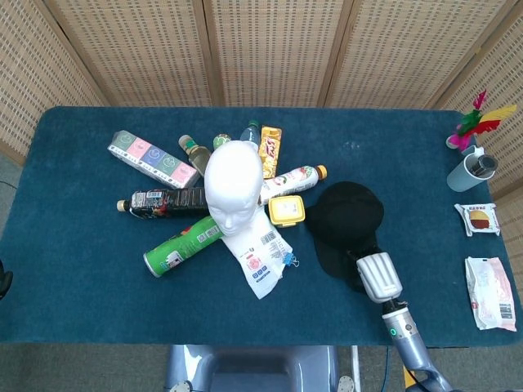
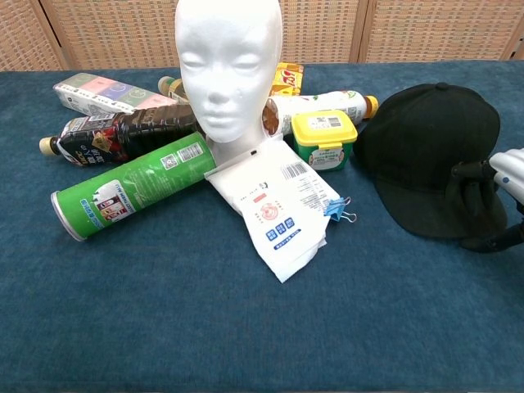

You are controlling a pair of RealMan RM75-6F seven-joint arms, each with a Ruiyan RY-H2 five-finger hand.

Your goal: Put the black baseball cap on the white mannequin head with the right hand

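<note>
Centre right of head view: cap (image 1: 347, 216), black, resting crown-up on the table (image 1: 82, 286), brim toward the lower frame edge. Just left of centre: head (image 1: 233, 186), white, upright, ringed by clutter. Well apart, cap and head, with a yellow tub (image 1: 286, 211) between them.

Lower right of head view: right hand (image 1: 378, 278), at the near edge of the brim. In chest view, far right: dark fingers (image 2: 471, 184) draped over the brim's edge, apparently closing on it (thumb side hidden beneath, so whether the brim is truly clamped cannot be told). Cap not lifted. Left hand just visible at the left edge of head view.

Handling, as judged: light, soft fabric crown, likely to collapse or fold if squeezed; brim stiffer and flat, hence the better hold, pinched top and bottom at its front edge. Little risk of breakage; some risk of slipping from a shallow pinch, or of the crown sagging shut before reaching the head. Head probably foam, light, prone to tipping if knocked sideways; best approached from above, crown opening downward, clear of the bottles (image 1: 290, 178) behind.
</note>
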